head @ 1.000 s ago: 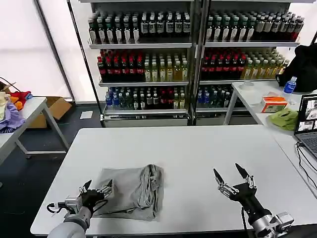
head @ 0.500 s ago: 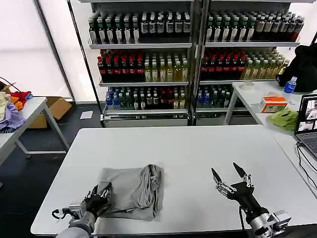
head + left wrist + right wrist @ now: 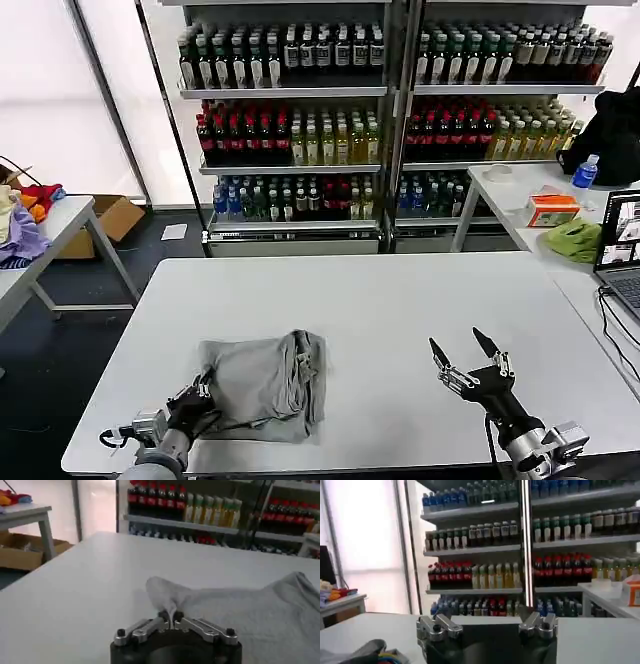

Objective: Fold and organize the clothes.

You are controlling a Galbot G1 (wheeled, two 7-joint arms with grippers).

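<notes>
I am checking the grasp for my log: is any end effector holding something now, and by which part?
The left end effector is shut on the shirt, pinching a bunched bit of cloth at its near-left edge. The right end effector is open, holding nothing.

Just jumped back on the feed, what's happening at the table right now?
The left gripper is shut on a corner of the grey shirt, which lies partly folded and bunched on the white table, near its front edge on the robot's left. The pinched corner is still down on the tabletop. The right gripper hovers over bare table to the shirt's right with its fingers spread open, holding nothing.
</notes>
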